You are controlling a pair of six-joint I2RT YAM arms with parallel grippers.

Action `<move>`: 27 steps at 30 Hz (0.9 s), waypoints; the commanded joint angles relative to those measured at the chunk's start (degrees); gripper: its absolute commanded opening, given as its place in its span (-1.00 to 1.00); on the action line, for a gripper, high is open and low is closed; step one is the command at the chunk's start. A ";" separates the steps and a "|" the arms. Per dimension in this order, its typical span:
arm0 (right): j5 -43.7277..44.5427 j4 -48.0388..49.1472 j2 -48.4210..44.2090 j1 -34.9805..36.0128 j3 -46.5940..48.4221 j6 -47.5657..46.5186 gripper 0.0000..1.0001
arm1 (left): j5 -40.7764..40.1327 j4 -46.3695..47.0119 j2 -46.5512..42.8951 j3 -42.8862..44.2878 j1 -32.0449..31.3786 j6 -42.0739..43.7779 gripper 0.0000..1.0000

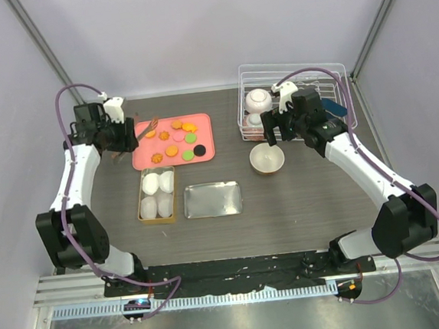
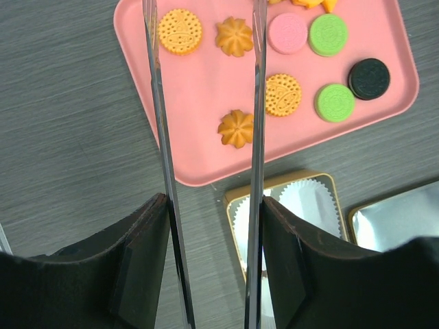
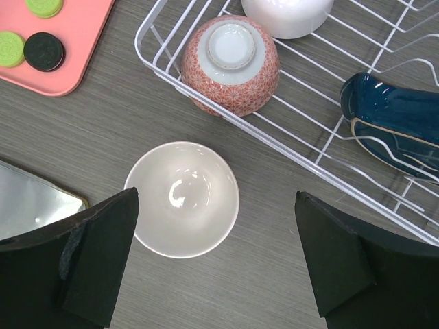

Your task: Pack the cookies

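The cookies (image 1: 173,140) lie scattered on a pink tray (image 1: 201,127); they are orange, pink, green and one black (image 2: 369,78). My left gripper (image 1: 128,134) hovers at the tray's left edge, part open, holding metal tongs (image 2: 257,103) whose two blades reach over the tray with a gap between them. A flower-shaped orange cookie (image 2: 236,128) lies just inside the right blade. A gold tin (image 1: 157,193) lined with white paper cups (image 2: 309,202) sits below the tray. My right gripper (image 1: 274,129) is open and empty above a white bowl (image 3: 182,199).
The tin's silver lid (image 1: 214,199) lies right of the tin. A white wire rack (image 1: 294,96) at back right holds an upturned red patterned bowl (image 3: 230,65), a white dish (image 3: 285,14) and a dark blue dish (image 3: 391,116).
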 commanded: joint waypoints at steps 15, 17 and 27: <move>-0.44 0.92 0.41 0.33 1.95 -0.37 1.00 | -5.71 8.53 8.39 0.80 -1.40 -0.55 0.13; -0.53 0.92 0.41 0.33 1.95 -0.46 0.99 | -6.06 8.44 9.18 0.80 -1.49 -0.46 0.12; -0.44 0.92 0.41 0.33 1.95 -0.55 0.99 | -6.76 9.05 10.68 0.28 -2.55 -0.11 0.12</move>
